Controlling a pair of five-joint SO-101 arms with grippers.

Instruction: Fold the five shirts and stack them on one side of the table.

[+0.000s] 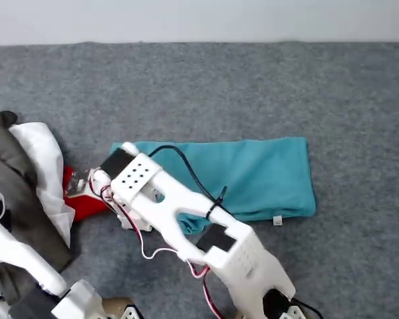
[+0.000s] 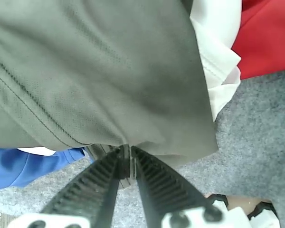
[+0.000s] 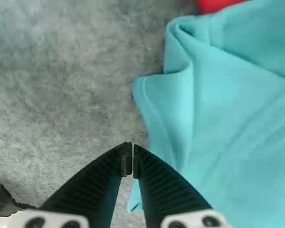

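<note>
A teal shirt (image 1: 253, 178) lies folded into a long band on the grey carpet (image 1: 206, 93). My right gripper (image 3: 128, 160) is shut with nothing in it, hovering over bare carpet just off the teal shirt's (image 3: 228, 118) loose hem at its left end. The right arm (image 1: 186, 206) crosses over the band's left part. At the left edge lies a pile: a grey shirt (image 1: 13, 179), a white shirt (image 1: 43, 166) and a red shirt (image 1: 83, 199). My left gripper (image 2: 127, 164) is shut on the grey shirt's (image 2: 95, 76) hem. A blue shirt (image 2: 23, 166) peeks out beneath.
The left arm (image 1: 16, 256) stands over the pile at the near left corner. Both arm bases sit along the front edge. Bare carpet stretches behind and to the right of the teal shirt, up to the white wall (image 1: 199, 20).
</note>
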